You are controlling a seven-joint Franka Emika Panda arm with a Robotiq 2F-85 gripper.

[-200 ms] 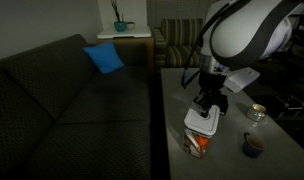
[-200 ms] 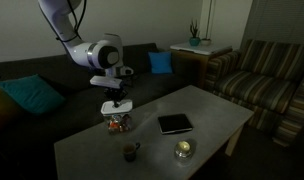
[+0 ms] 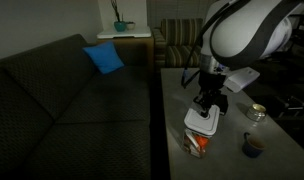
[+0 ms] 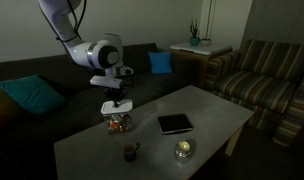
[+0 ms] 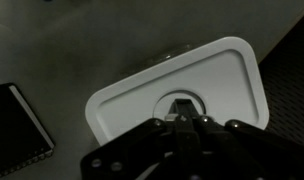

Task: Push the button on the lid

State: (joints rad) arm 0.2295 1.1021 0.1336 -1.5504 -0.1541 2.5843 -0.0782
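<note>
Directly under the end effector (image 5: 182, 121) sits the lid (image 5: 127, 100), white with a raised rim. Its round button (image 5: 180, 104) is right at the fingertips; if they touch it, I cannot tell. The two fingers are pressed together, and they hold nothing. In an exterior view the lid (image 3: 200, 123) tops a clear container (image 3: 197, 143) showing orange, on the table (image 3: 227, 165). In the wrist view a flat black object (image 5: 14, 125) lies to one side of the end effector, apart from the lid.
</note>
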